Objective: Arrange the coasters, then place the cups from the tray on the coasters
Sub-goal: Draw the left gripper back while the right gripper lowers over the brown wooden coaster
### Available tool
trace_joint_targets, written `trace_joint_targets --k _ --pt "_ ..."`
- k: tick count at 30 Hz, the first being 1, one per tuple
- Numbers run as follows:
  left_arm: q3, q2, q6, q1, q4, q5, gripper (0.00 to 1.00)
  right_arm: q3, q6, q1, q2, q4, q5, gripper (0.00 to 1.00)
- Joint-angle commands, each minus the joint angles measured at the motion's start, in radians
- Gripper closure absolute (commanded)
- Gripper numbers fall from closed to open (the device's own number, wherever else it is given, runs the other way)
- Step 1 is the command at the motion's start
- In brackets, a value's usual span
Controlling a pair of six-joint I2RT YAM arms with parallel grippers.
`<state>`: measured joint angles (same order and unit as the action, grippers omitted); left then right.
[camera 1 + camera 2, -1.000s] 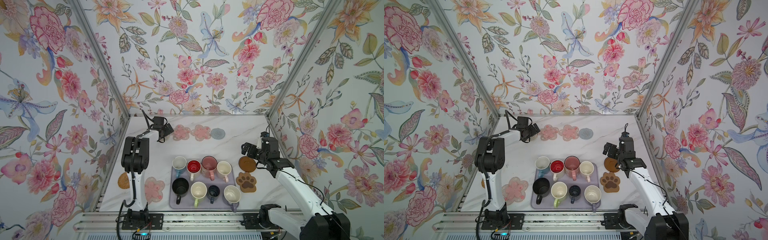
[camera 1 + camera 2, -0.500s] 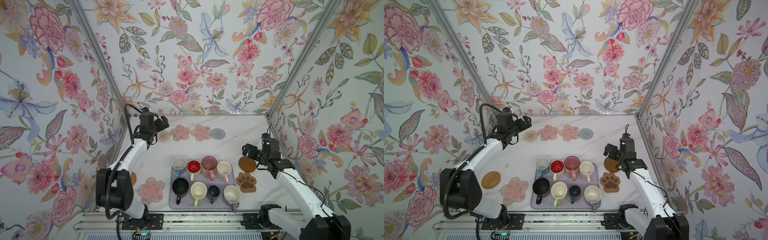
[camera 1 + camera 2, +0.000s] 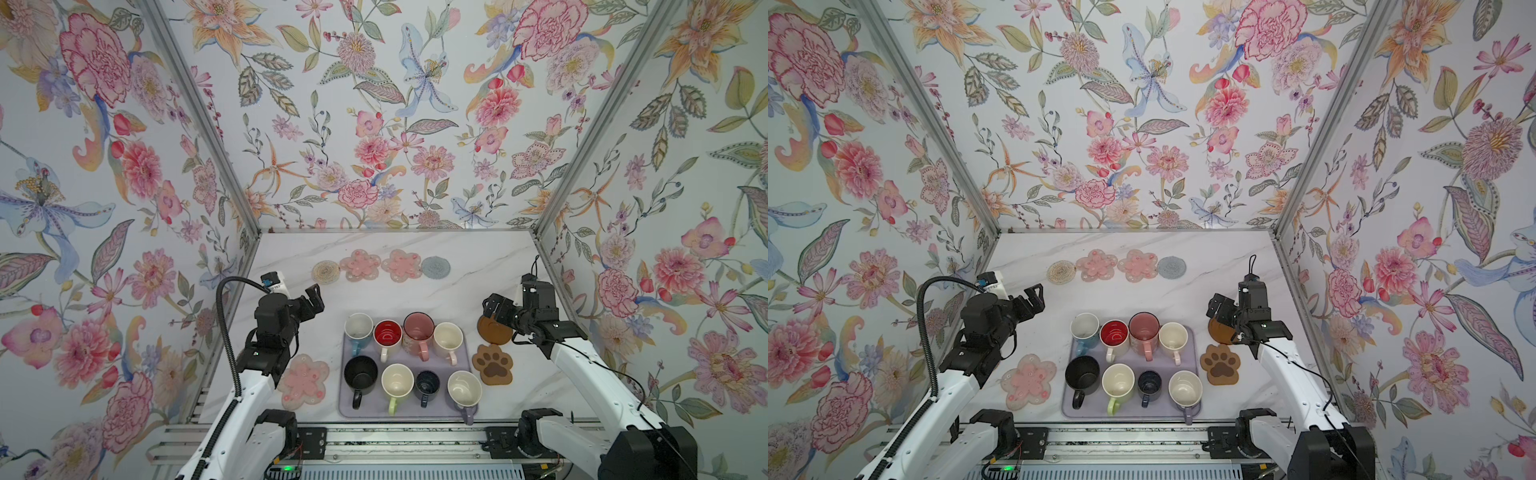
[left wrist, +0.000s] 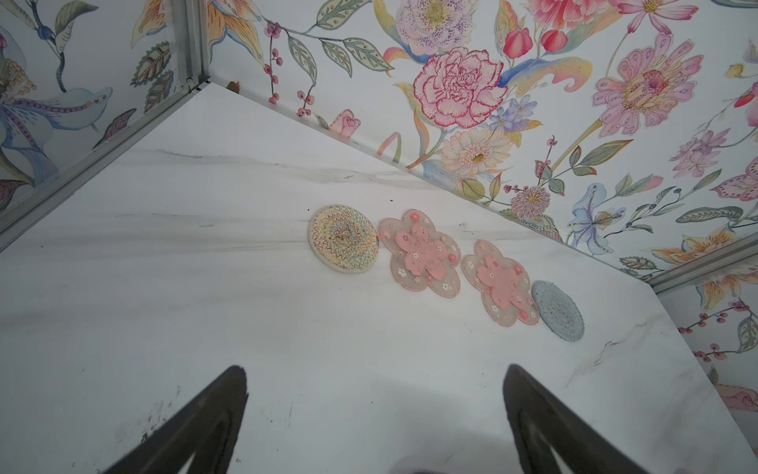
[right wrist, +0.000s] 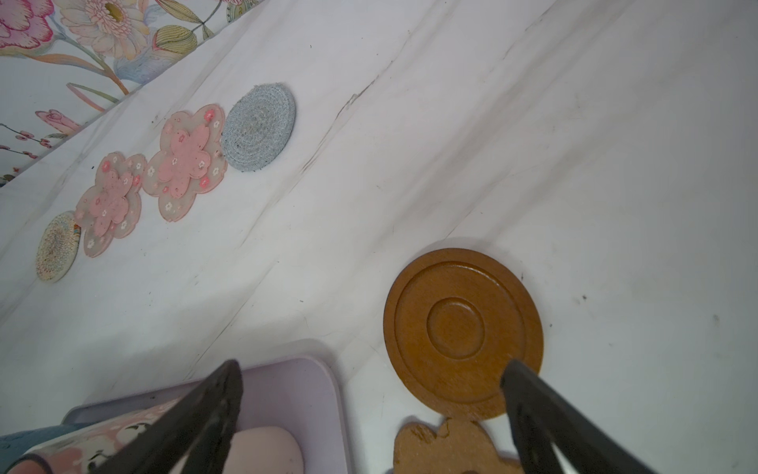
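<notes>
Lining the far side of the desk (image 3: 415,297), four coasters sit edge to edge: a beige round (image 3: 326,271), two pink flowers (image 3: 360,264) and a grey-blue round (image 3: 435,267). That tight row reads as the arranged set, placed well apart from the tray (image 3: 372,409) so each mat has room to take a cup. All eight cups (image 3: 387,332) stand on the tray, none on a coaster. Three coasters lie unsorted near the tray: a third flower (image 3: 303,381) just beside its left edge, and a brown disc (image 5: 459,328) and a paw-print (image 3: 493,365), touching or nearly so, to its right. An eighth coaster is not visible.

The left pincer (image 3: 314,297) hovers released and empty above bare desk, left of the tray, its arm bent up at the elbow and its fingers aimed toward the far row. The right pincer (image 3: 492,309) is also spread wide and holds nothing. It tilts down over the disc, one finger (image 5: 533,394) crossing the disc's rim in the wrist view. I judge the disc the likely next pick.
</notes>
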<state>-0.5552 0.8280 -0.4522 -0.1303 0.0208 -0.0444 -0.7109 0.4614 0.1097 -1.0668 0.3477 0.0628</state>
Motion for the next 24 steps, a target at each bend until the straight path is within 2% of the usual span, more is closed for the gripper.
trace_joint_targets --k 1,11,24 --pt "0.019 -0.008 0.01 -0.003 -0.014 0.018 0.01 0.019 0.023 -0.004 0.003 0.014 0.021 0.01" --pt "0.025 -0.018 -0.004 -0.003 -0.005 -0.004 0.01 0.061 0.029 -0.003 -0.019 0.011 0.034 0.01" --pt "0.055 -0.068 -0.005 -0.003 0.027 0.019 0.01 0.075 0.036 0.011 -0.192 -0.093 0.075 0.01"
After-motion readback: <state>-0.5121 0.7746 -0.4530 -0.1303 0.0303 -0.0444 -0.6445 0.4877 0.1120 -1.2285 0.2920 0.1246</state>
